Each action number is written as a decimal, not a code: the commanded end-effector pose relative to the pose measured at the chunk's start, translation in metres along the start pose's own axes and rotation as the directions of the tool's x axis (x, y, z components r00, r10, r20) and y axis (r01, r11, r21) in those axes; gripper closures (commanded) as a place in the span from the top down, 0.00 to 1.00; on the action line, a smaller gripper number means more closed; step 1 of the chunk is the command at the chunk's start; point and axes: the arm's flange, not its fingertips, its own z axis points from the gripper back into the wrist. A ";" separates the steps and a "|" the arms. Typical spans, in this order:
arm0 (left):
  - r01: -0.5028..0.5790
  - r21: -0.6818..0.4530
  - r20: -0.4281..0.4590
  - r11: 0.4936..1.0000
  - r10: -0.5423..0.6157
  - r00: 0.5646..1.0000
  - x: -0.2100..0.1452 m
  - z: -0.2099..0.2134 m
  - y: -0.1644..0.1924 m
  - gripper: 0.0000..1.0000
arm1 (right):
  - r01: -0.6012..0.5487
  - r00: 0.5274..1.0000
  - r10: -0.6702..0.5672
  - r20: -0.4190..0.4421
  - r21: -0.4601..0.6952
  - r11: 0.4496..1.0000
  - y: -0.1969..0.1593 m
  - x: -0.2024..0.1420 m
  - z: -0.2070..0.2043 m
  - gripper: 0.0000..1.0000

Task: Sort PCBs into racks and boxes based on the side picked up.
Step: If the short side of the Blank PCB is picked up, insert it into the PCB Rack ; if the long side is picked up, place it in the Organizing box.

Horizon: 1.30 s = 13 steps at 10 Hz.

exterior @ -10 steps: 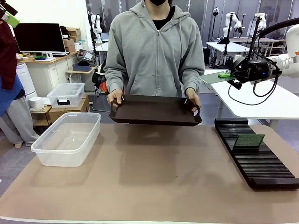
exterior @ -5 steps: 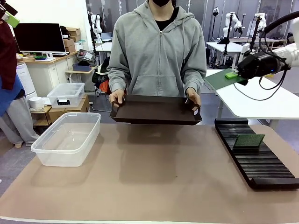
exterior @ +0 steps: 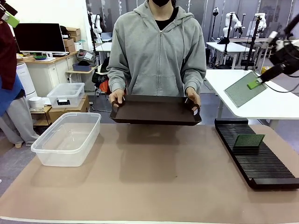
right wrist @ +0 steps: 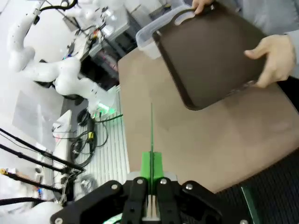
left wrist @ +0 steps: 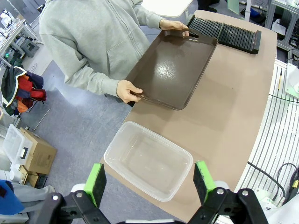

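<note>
One PCB sits slotted in rack; right gripper jaws clamp second PCB aloft; left gripper jaws apart; tub empty.

Right gripper was raised at the far right, above the black rack, its jaws closed on the edge of a green PCB held tilted. A second PCB stood upright in the rack's slots. The person held a dark brown tray by both ends above the desk. A clear tub sat at the desk's left.
</note>
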 end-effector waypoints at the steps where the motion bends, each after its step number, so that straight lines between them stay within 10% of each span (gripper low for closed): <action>1: 0.000 0.001 -0.003 1.000 0.000 1.000 -0.001 -0.001 -0.001 1.00 | -0.014 0.991 0.020 0.135 -0.046 0.999 0.010 -0.043 0.001 0.02; 3: 0.000 0.001 -0.003 1.000 0.000 1.000 -0.001 -0.001 -0.001 1.00 | -0.012 0.975 0.033 0.218 -0.097 0.995 0.004 -0.073 0.013 0.02; 4: 0.000 0.001 -0.003 1.000 0.000 1.000 -0.001 -0.001 -0.001 1.00 | 0.020 0.954 -0.043 0.298 0.078 0.997 -0.006 -0.073 0.023 0.02; 5: 0.000 0.001 -0.003 1.000 0.000 1.000 -0.001 -0.001 -0.001 1.00 | 0.008 0.986 0.005 0.168 -0.076 0.997 0.004 -0.067 0.024 0.02; 8: 0.000 0.001 -0.003 1.000 0.000 1.000 -0.001 -0.001 -0.001 1.00 | 0.023 0.977 -0.014 0.211 -0.037 0.999 0.000 -0.077 0.025 0.02; 13: 0.000 0.001 -0.003 1.000 0.000 1.000 -0.001 -0.001 -0.001 1.00 | -0.458 0.888 0.451 0.093 0.082 0.885 -0.029 -0.131 0.008 0.02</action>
